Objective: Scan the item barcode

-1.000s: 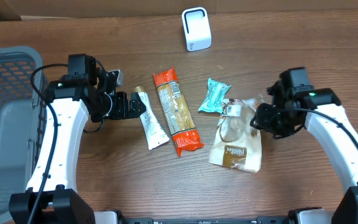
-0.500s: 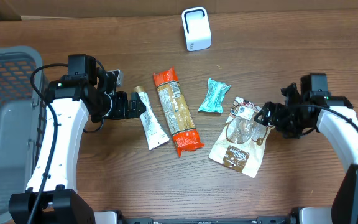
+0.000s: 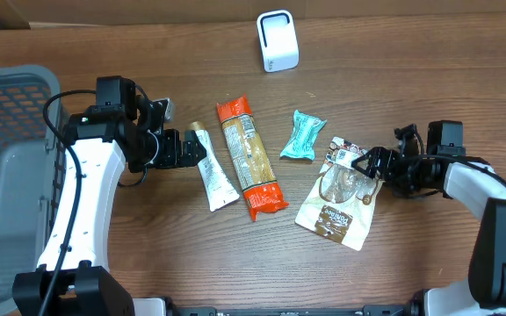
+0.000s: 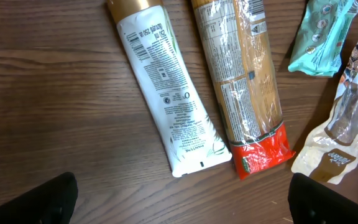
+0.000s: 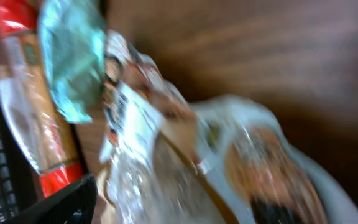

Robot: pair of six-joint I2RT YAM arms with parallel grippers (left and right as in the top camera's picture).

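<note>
Now the brown snack pouch (image 3: 334,195) lies flat, released by the right gripper (image 3: 381,167), whose jaws stand parted and empty beside it. The left gripper (image 3: 185,149) gapes empty too, so the scan likely needs a fresh grasp.

Tan clear-windowed pouch (image 3: 336,195), white label at its upper end, lying flat and slanted right of centre, white scanner (image 3: 277,40) standing well apart at the far edge
</note>
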